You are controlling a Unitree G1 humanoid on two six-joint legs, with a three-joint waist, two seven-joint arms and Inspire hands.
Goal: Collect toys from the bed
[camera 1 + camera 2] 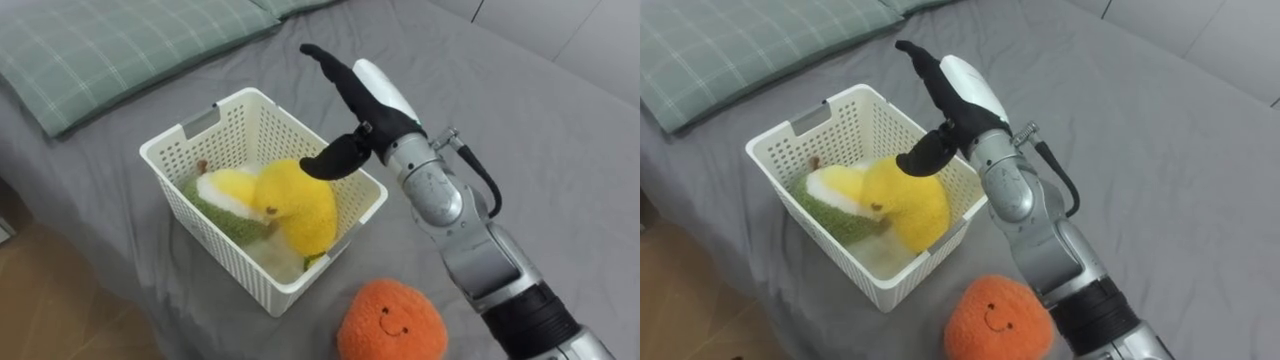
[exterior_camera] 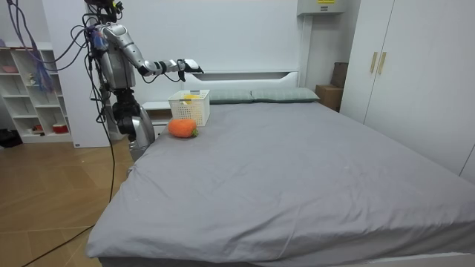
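Observation:
A white perforated basket (image 1: pixel 182 152) (image 1: pixel 780 142) stands on the grey bed near its edge. Inside it lie a yellow plush toy (image 1: pixel 300 205) (image 1: pixel 905 200) and a green and yellow plush (image 1: pixel 228 195) beside it. My right hand (image 1: pixel 355 105) (image 1: pixel 950 95) hovers over the basket's far right rim, open, with its fingers stretched out and its thumb hanging down above the yellow toy, holding nothing. An orange round plush with a smiling face (image 1: pixel 392 322) (image 1: pixel 998 320) (image 2: pixel 182 128) rests on the bed just in front of the basket.
A green checked pillow (image 1: pixel 110 45) lies at the head of the bed beyond the basket. The bed's edge and wooden floor (image 1: pixel 60 300) lie left of the basket. In the room view I stand at the bedside corner; white shelves (image 2: pixel 33 89) stand behind.

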